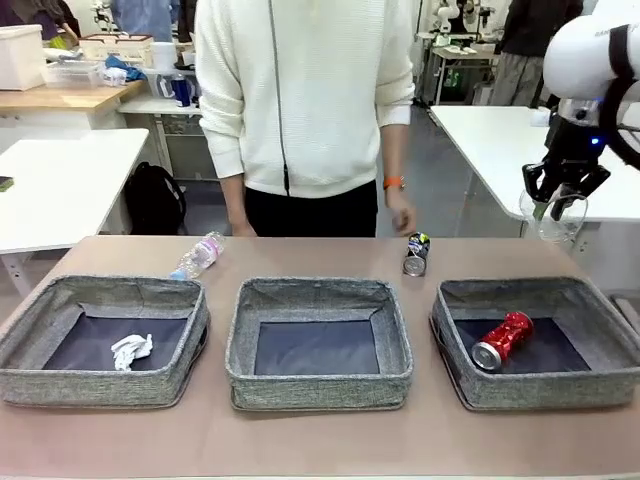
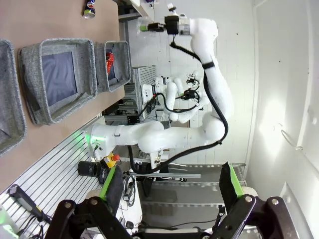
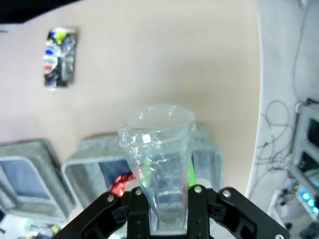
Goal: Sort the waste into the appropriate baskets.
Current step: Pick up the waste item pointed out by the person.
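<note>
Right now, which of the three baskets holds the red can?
The right basket; the left basket holds a paper wad, the middle basket shows just its dark bottom.

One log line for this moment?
right hand: shut on clear cup; left hand: open; red can: right basket; paper wad: left basket; bottle, dark can: table

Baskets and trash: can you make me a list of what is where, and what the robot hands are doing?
left basket: paper wad inside
middle basket: no trash in it
right basket: red can lying inside
table: bottle and dark can lying behind the baskets
right gripper: shut on the clear cup, up in the air
left gripper: open, holding nothing
</note>
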